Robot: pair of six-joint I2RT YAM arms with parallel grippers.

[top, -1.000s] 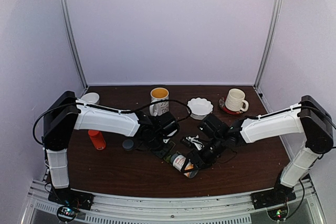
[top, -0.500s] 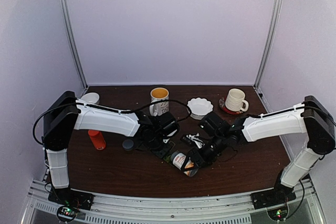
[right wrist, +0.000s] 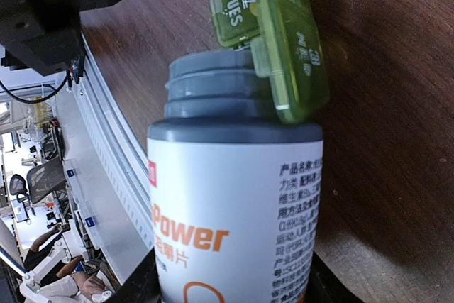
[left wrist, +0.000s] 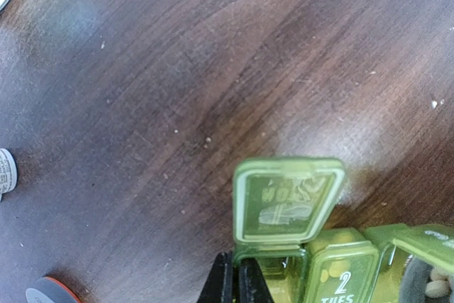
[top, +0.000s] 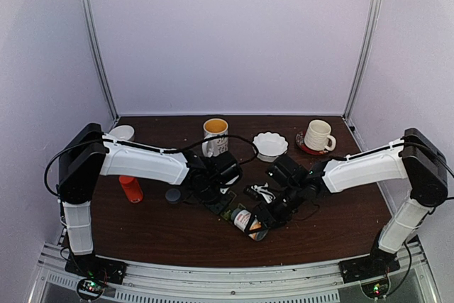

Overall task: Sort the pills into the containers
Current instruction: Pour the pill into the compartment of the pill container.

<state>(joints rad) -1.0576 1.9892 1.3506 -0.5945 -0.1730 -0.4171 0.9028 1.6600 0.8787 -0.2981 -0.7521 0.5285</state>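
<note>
We reach both arms low over the worktop, meeting at the pill box. Our left gripper sits at its end, fingers pressed together. Our right gripper, just beside it, clamps a tilted white bottle.

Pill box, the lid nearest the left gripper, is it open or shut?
Open. In the left wrist view that lid stands upright, swung away from the pill box compartment.
</note>
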